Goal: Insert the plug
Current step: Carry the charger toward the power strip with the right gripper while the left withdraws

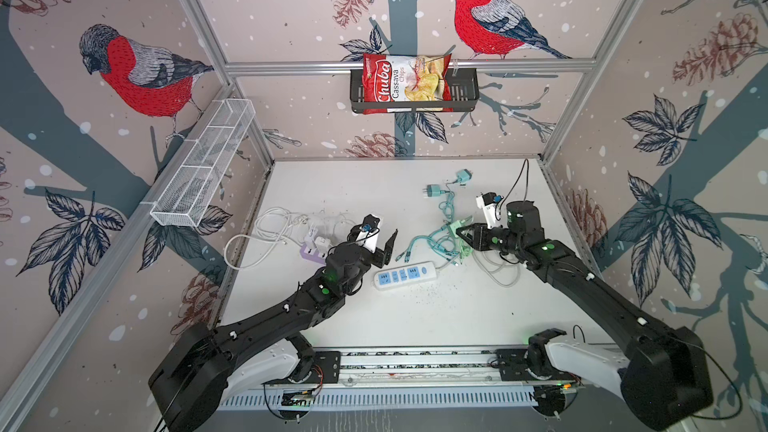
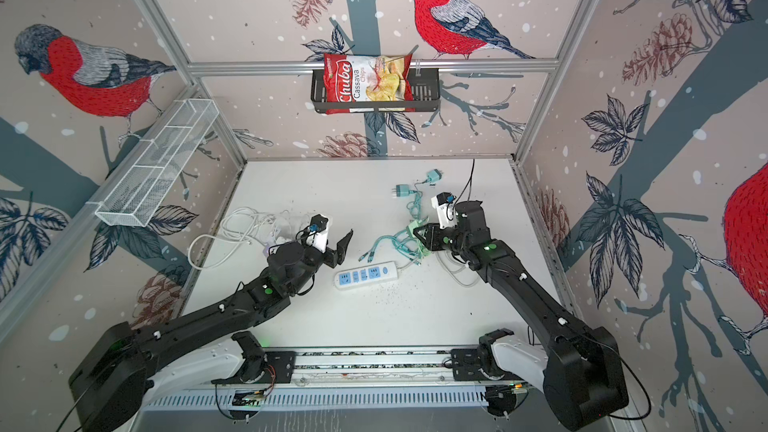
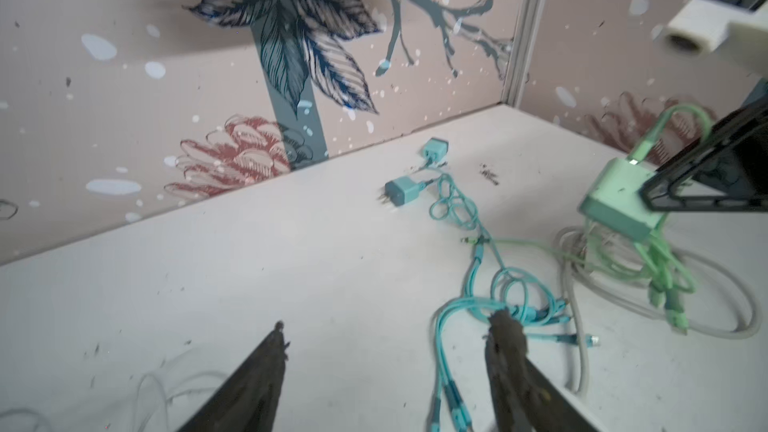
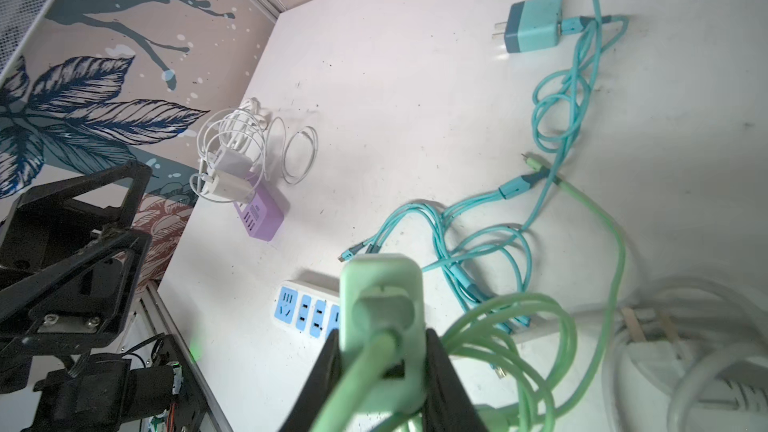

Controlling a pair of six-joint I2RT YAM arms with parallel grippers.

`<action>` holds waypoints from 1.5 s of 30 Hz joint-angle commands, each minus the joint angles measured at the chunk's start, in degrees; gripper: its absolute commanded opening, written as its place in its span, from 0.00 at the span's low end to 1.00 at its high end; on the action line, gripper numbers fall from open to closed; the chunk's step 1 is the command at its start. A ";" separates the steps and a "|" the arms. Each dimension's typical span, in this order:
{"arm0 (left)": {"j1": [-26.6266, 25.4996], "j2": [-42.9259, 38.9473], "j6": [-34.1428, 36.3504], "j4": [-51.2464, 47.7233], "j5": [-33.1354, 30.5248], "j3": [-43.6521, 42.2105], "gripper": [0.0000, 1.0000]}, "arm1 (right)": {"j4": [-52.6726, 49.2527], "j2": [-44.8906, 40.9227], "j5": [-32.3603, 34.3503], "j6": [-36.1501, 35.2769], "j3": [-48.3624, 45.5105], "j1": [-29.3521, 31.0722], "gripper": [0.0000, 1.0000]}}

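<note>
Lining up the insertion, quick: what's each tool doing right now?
Left tool: open, empty.
Right tool: closed on the pale green plastic charger plug.

Your top views look down from high at the near edge toward the far wall, wrist views ride low over the table [image 1: 353,197], all four sharing a teal charger [image 1: 434,192].

From here I cannot see the prongs of the green plug [image 4: 380,297] in any view. The right wrist view shows me only its cable side, and in both top views it is too small to read. Its body also covers one end of the power strip [image 4: 297,309], so some sockets are hidden. In a top view the left arm [image 1: 270,317] hides part of the purple adapter [image 1: 309,255]. A white plug [image 4: 650,357] in the right wrist view is blurred.
</note>
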 commanded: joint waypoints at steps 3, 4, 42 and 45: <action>0.04 -2.55 -3.45 -2.58 -2.11 -2.68 0.75 | -0.63 0.59 2.86 0.05 -0.19 0.90 0.13; 0.04 -3.06 -3.76 -3.08 -2.26 -3.00 0.75 | -0.69 0.72 3.40 0.09 -0.24 1.23 0.13; 0.00 -23.98 -18.00 -16.17 3.67 -8.81 0.75 | -5.86 23.13 30.64 -16.79 15.01 32.43 0.08; 0.04 -23.55 -18.63 -16.26 3.35 -8.87 0.75 | -6.12 24.14 30.91 -17.64 15.92 33.04 0.07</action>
